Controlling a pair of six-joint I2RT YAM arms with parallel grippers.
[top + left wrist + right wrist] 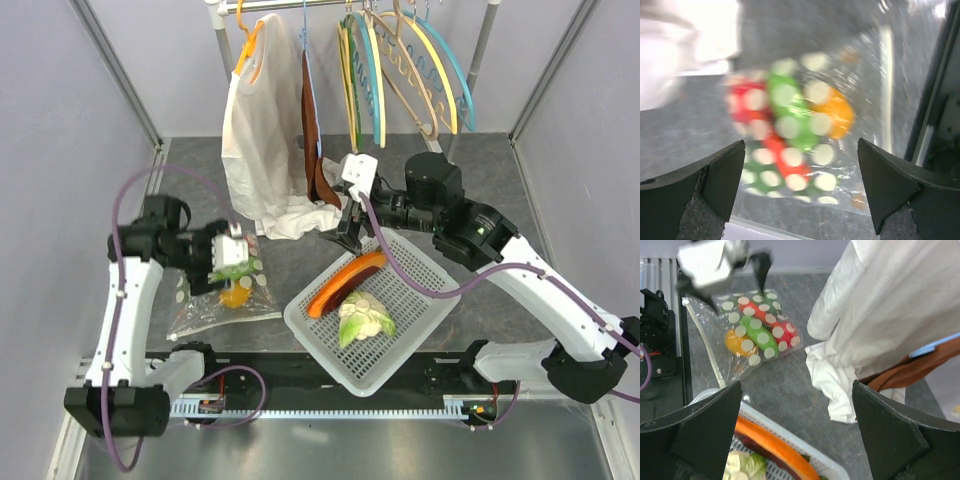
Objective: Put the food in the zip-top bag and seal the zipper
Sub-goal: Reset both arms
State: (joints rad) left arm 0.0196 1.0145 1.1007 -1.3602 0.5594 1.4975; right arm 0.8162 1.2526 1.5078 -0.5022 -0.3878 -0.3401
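Fingers of the left gripper (800, 145) are spread wide with nothing between them, hovering well above the zip-top bag (790, 130). Fingers of the right gripper (796, 385) are likewise released and empty, over the 12 o'clock corner of the white basket (300, 318).

In the top view the bag lies flat on the table (290, 265) at about 8 o'clock. It sits near the basket's 9 o'clock side, not touching it. Red, green and orange food pieces (760, 332) are bunched together inside the bag.

The long orange piece (345, 282) and the cauliflower (363, 318) are not bagged and lie in the basket. A darker piece (752, 447) lies under the orange one; what it is can't be told. The zipper can be made out, but whether it is sealed can't be told.

Judgement: the task is partway done, since the basket pieces need to go in before the mouth is sealed. The white garment (262, 130) hangs at 12 o'clock, clear of the bag.
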